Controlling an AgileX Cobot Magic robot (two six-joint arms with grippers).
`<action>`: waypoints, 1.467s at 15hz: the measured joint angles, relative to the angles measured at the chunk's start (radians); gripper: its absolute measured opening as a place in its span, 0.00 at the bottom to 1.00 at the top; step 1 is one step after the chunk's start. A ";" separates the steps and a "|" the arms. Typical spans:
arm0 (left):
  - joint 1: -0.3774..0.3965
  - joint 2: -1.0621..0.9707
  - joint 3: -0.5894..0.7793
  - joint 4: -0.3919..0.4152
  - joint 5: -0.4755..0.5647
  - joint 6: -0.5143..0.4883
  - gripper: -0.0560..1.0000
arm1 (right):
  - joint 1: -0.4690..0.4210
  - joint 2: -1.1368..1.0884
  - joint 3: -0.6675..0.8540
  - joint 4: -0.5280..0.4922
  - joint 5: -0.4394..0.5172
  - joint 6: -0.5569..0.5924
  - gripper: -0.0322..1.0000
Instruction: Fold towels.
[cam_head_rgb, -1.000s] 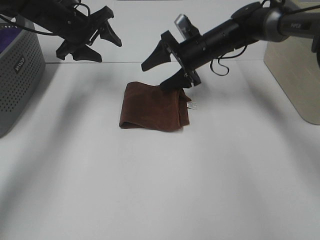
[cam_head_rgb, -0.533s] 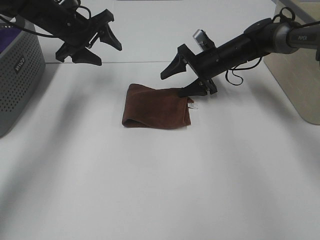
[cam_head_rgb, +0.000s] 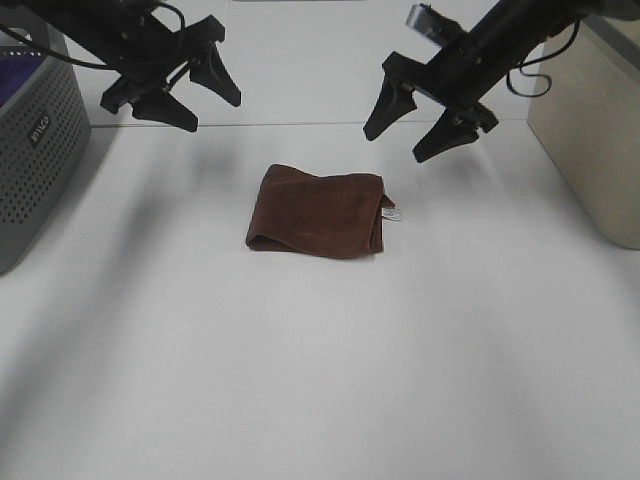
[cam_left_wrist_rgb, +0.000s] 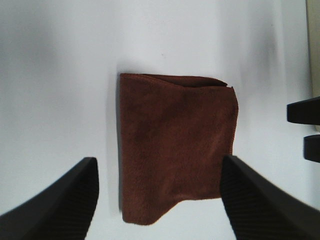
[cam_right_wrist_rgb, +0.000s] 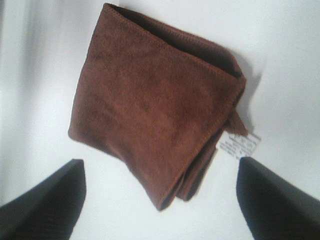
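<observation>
Pulling my right gripper (cam_head_rgb: 396, 146) up off the towel (cam_head_rgb: 318, 212), jaws gaping | my left gripper (cam_head_rgb: 212, 113) hanging spread wide, well apart | towel lying folded on table (cam_head_rgb: 300, 380)

The left gripper (cam_left_wrist_rgb: 159, 159) and right gripper (cam_right_wrist_rgb: 160, 161) show whole, only the arms behind them cut off at the picture's edge. Print on the label (cam_right_wrist_rgb: 240, 146), ahead of the right jaws, is too small to read, and the towel (cam_right_wrist_rgb: 150, 110) hides its lower layers.
</observation>
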 joint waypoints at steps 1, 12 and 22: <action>0.000 -0.024 -0.014 0.023 0.031 0.000 0.68 | 0.000 -0.042 0.000 -0.041 0.026 0.032 0.79; -0.001 -0.672 0.290 0.587 0.229 -0.140 0.68 | 0.000 -0.694 0.470 -0.331 0.040 0.150 0.79; -0.001 -1.450 1.159 0.604 0.235 -0.070 0.68 | 0.000 -1.428 1.367 -0.429 -0.094 0.151 0.79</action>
